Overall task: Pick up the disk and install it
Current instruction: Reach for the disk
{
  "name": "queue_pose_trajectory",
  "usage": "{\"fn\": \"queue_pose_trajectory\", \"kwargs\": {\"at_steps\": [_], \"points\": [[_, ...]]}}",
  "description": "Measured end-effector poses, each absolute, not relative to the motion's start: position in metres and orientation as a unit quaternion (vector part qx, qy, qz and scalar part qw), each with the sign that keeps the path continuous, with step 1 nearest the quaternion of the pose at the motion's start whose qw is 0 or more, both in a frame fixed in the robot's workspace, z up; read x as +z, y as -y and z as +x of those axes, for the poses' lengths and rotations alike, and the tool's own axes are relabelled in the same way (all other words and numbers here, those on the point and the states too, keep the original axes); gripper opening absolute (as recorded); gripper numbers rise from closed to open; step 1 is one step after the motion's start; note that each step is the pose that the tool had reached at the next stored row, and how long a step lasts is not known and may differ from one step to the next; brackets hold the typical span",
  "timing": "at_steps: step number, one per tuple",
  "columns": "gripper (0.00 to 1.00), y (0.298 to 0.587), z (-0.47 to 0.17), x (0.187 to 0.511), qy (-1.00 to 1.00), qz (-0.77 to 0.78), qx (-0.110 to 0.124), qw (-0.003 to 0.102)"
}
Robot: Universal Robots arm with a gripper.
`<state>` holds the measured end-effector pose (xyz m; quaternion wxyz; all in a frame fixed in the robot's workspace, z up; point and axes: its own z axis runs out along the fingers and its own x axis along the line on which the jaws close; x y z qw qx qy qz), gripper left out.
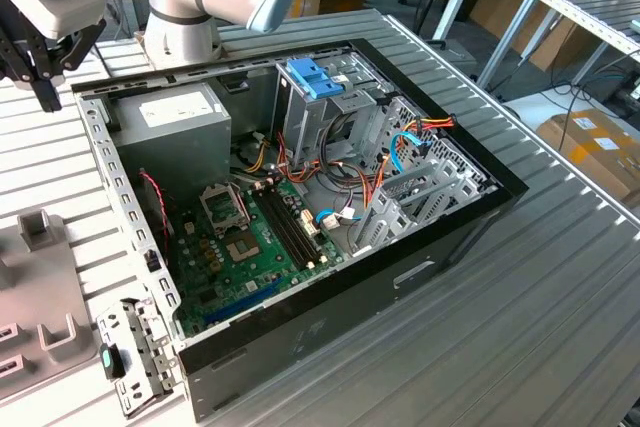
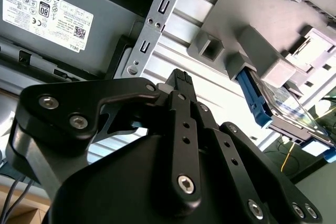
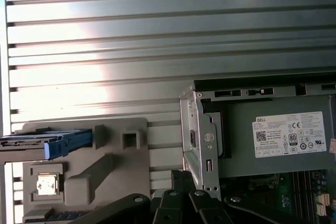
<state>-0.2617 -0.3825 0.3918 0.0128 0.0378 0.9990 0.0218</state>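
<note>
— What sits closest in the exterior view?

— A loose metal bracket (image 1: 135,357), lying on the slatted table (image 1: 560,327) at the near corner of the open computer case (image 1: 330,322). Toward the exterior view's left is a grey fixture (image 1: 40,277). The gripper (image 1: 45,92) hangs above the table beyond it, outside the case and near the power supply (image 1: 175,117). Inside, a blue bracket (image 1: 315,77) tops the drive cage (image 1: 300,122).

— And the second wrist view?

— The gripper (image 2: 181,77) bulks up close, its jaws drawn together with nothing between them. Past its tip lie the table slats and the grey fixture (image 2: 247,3). The disk (image 2: 257,95), with its light-blue rail, sits in that fixture, well apart from the fingertips.

— The first wrist view?

— The same pinched, empty gripper (image 3: 181,177). The disk (image 3: 47,142) shows edge-on in the grey fixture (image 3: 105,166). The case wall and the power supply (image 3: 278,135) lie across the slats from it.
</note>
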Motion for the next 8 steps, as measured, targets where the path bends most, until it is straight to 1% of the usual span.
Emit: {"fn": "queue_pose_trajectory", "kwargs": {"at_steps": [8], "points": [[0.11, 0.3825, -0.2622, 0.3917, -0.999, 0.038, 0.022, 0.013]]}}
